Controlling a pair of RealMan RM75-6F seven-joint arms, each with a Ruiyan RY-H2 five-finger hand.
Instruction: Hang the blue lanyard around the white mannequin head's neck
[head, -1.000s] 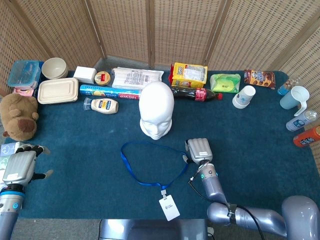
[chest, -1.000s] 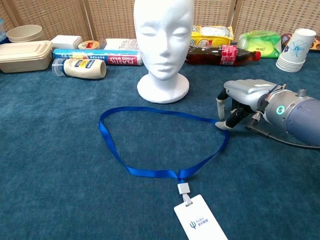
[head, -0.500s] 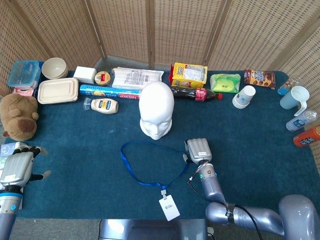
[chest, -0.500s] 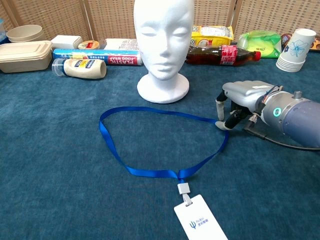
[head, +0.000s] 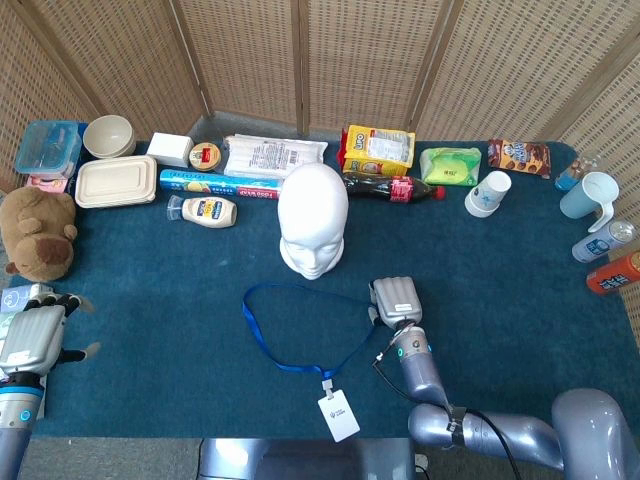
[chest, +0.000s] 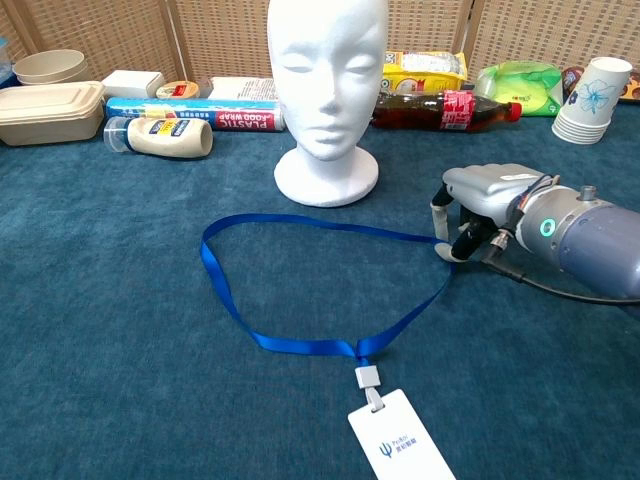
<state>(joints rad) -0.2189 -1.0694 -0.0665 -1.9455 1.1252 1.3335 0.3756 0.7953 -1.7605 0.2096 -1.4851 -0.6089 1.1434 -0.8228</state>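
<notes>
The white mannequin head (head: 313, 218) (chest: 327, 70) stands upright mid-table, facing me. In front of it the blue lanyard (head: 300, 289) (chest: 300, 346) lies as an open loop on the blue cloth, its white badge (head: 338, 416) (chest: 400, 444) nearest me. My right hand (head: 395, 300) (chest: 480, 205) sits palm down at the loop's right end, fingers curled, fingertips pinching the strap there. My left hand (head: 35, 335) hovers at the table's left edge with fingers apart and nothing in it; only the head view shows it.
Behind the head lie a cola bottle (head: 393, 187), a food wrap box (head: 215, 184) and a mayonnaise bottle (head: 208, 211). Paper cups (head: 488, 193) stand at the back right. A teddy bear (head: 38, 232) sits at the left edge.
My right hand stayed about where it was, and the lanyard's loop barely moved. My left hand also stayed about where it was.
</notes>
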